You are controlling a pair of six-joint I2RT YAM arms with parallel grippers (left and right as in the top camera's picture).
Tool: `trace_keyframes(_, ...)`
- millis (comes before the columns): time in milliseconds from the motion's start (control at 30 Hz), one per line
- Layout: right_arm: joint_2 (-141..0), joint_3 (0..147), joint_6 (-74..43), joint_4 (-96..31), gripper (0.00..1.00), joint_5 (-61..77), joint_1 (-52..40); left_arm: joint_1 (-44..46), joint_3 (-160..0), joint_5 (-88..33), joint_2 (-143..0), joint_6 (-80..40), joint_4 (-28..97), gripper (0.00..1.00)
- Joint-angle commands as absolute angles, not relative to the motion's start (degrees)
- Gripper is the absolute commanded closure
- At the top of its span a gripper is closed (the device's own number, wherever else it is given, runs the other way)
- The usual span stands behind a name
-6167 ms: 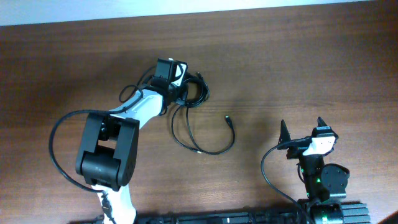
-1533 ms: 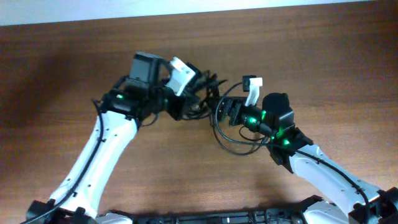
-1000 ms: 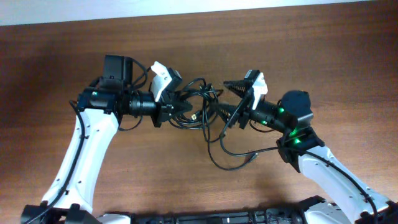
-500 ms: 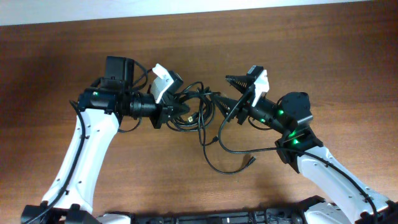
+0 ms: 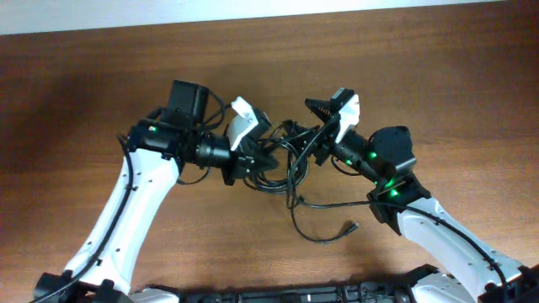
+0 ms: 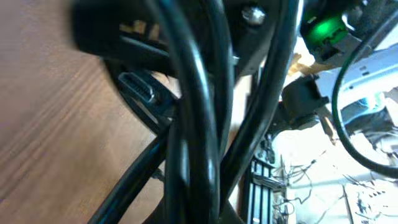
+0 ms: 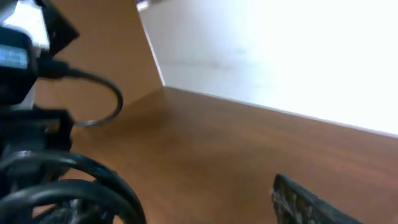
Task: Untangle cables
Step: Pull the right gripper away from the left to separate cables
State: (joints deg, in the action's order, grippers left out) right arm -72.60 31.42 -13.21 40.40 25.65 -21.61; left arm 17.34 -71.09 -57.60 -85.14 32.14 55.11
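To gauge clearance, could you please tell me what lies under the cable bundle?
Bare wooden table shows through the cables' loops. The left pincer's tips are buried in the bundle, unseen.

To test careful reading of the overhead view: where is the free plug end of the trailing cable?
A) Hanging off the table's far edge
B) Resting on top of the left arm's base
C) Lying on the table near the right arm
C: the plug end lies on the wooden table beside the right arm, below the bunched cables.
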Motion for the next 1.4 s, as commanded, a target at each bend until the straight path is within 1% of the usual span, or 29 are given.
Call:
trace_keyframes(0, -72.9, 32.6, -13.3, 40.3, 0.58, 11.3, -22.4, 21.5, -71.3, -61.7, -83.9, 36.6, 57.5, 1.00)
trace_keyframes(33, -72.9, 32.6, -13.3, 39.6, 0.66, 4.6, -22.4, 22.2, -71.3, -61.7, -83.9, 39.1, 59.6, 1.00)
trace_keyframes(67, -72.9, 32.6, -13.3, 38.4, 0.70, -3.6, -22.4, 22.5, -71.3, -61.7, -83.9, 41.5, 62.5, 1.00)
trace_keyframes(133, -72.9, 32.6, -13.3, 36.7, 0.70, -13.6, -21.1, 22.1, -71.3, -60.6, -83.9, 45.0, 67.0, 1.00)
trace_keyframes(233, -72.9, 32.6, -13.3, 33.3, 0.69, -15.5, -14.3, 20.0, -71.3, -56.5, -83.9, 46.0, 69.8, 1.00)
trace_keyframes(267, -72.9, 32.6, -13.3, 32.0, 0.67, -15.4, -11.7, 19.1, -71.3, -55.9, -83.9, 46.0, 69.7, 1.00)
trace_keyframes(300, -72.9, 32.6, -13.3, 31.0, 0.64, -14.7, -10.3, 18.2, -71.3, -55.7, -83.9, 46.0, 69.3, 1.00)
trace_keyframes(367, -72.9, 32.6, -13.3, 27.9, 0.46, -9.5, -8.0, 16.6, -71.3, -53.5, -83.9, 46.0, 67.1, 1.00)
trace_keyframes(400, -72.9, 32.6, -13.3, 26.5, 0.32, -6.4, -7.8, 16.4, -71.3, -51.2, -83.9, 45.9, 65.7, 1.00)
trace_keyframes(433, -72.9, 32.6, -13.4, 25.0, 0.23, -2.7, -7.9, 16.3, -71.3, -48.2, -83.9, 44.9, 63.2, 1.00)
trace_keyframes(467, -72.9, 32.6, -14.0, 22.8, 0.05, 2.9, -7.9, 16.3, -71.3, -44.3, -84.0, 40.7, 59.0, 1.00)
trace_keyframes(500, -72.9, 32.6, -14.0, 20.9, 0.01, 9.1, -7.9, 16.3, -71.3, -40.5, -84.1, 36.2, 55.1, 1.00)
trace_keyframes(533, -72.9, 32.6, -14.0, 19.0, 0.01, 14.4, -7.9, 16.3, -71.3, -36.8, -84.4, 32.2, 51.1, 1.00)
trace_keyframes(600, -72.8, 32.6, -14.0, 15.3, 0.01, 26.4, -7.9, 16.3, -71.3, -29.3, -86.2, 24.2, 43.8, 0.94)
trace_keyframes(667, -72.8, 32.6, -14.0, 12.1, 0.01, 33.7, -7.9, 16.3, -71.3, -25.9, -88.1, 20.0, 41.2, 0.92)
trace_keyframes(700, -72.8, 32.6, -14.0, 10.2, 0.01, 38.7, -7.9, 16.3, -71.3, -21.2, -90.0, 15.0, 39.8, 0.87)
trace_keyframes(733, -72.9, 32.6, -14.0, 9.1, 0.01, 41.5, -7.9, 16.3, -71.3, -17.0, -91.6, 10.8, 39.1, 0.77)
trace_keyframes(767, -72.8, 32.6, -14.0, 7.6, 0.01, 43.7, -7.9, 16.3, -71.3, -14.2, -93.2, 7.8, 39.0, 0.59)
trace_keyframes(867, -72.8, 32.6, -14.0, 7.7, 0.01, 46.6, -7.8, 16.5, -71.3, -13.6, -95.4, 5.2, 39.2, 0.26)
trace_keyframes(900, -72.8, 32.6, -14.0, 7.7, 0.01, 48.2, -7.9, 16.5, -71.4, -13.6, -95.3, 5.1, 39.2, 0.01)
trace_keyframes(967, -72.9, 32.6, -14.0, 7.7, 0.01, 51.8, -7.9, 16.3, -72.6, -13.5, -95.0, 3.4, 39.2, 0.01)
trace_keyframes(1067, -72.9, 32.6, -14.0, 7.7, 0.01, 51.9, -7.9, 16.3, -74.8, -12.8, -94.7, -2.3, 39.2, 0.01)
trace_keyframes(1100, -72.9, 32.6, -14.0, 7.6, 0.01, 51.9, -7.9, 16.3, -75.0, -8.8, -94.7, -7.1, 39.2, 0.01)
trace_keyframes(1133, -72.9, 32.6, -14.0, 7.6, 0.01, 51.9, -7.9, 16.3, -75.0, 0.7, -94.7, -16.0, 39.3, 0.01)
trace_keyframes(1200, -72.9, 32.6, -14.0, 7.4, 0.01, 51.9, -7.9, 15.8, -75.3, 13.5, -94.3, -26.7, 40.2, 0.01)
trace_keyframes(1233, -72.9, 32.6, -14.0, 7.1, 0.01, 51.9, -7.9, 15.2, -75.4, 14.5, -93.9, -28.6, 40.2, 0.01)
trace_keyframes(1267, -72.9, 32.6, -14.0, 6.0, 0.01, 50.7, -7.9, 13.6, -75.5, 11.1, -92.9, -30.4, 39.4, 0.01)
trace_keyframes(1300, -72.9, 32.6, -14.0, 5.0, 0.01, 48.6, -7.9, 12.6, -75.5, 4.8, -92.3, -30.2, 38.0, 0.01)
trace_keyframes(1367, -72.9, 32.6, -14.0, 3.8, 0.01, 45.8, -7.9, 12.1, -75.5, -10.5, -92.2, -23.6, 34.4, 0.01)
